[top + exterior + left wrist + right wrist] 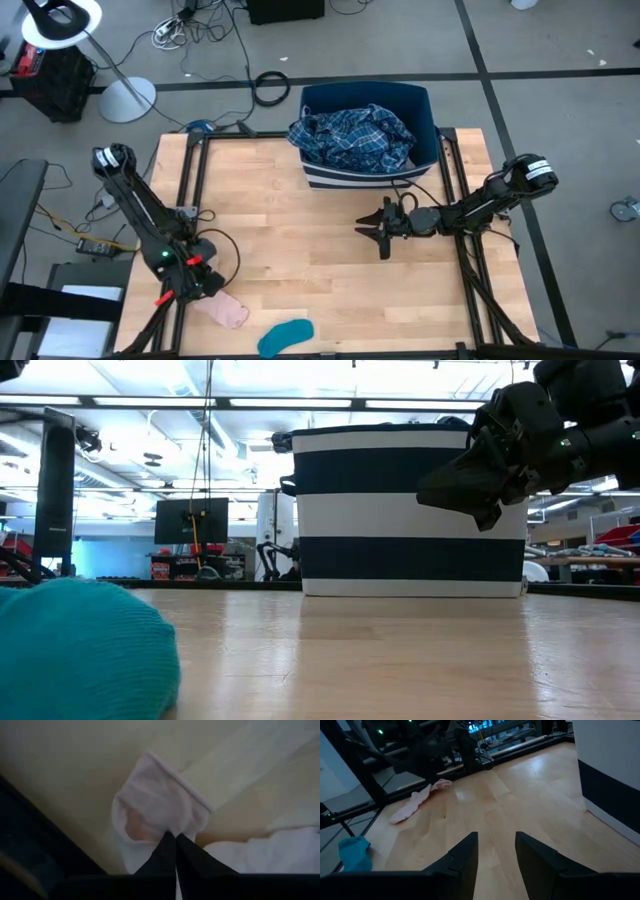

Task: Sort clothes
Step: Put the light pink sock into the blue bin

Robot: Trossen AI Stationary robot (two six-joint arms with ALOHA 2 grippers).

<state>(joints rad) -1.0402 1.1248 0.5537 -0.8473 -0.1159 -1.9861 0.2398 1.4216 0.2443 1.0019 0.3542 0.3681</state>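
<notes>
High view: our left gripper (205, 290) seems clamped on the pink sock (226, 311); our right gripper (378, 232) hangs partly open beside the bin (432, 120).

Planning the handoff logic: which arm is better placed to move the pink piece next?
Left. Its gripper is already shut on the pink piece at the table's near-left corner; the right gripper hangs open and empty mid-table.

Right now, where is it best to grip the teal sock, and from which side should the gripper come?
Probably from above, across the middle of the teal sock. It lies flat near the table's front edge, apart from the pink piece. The open right gripper is free.
</notes>
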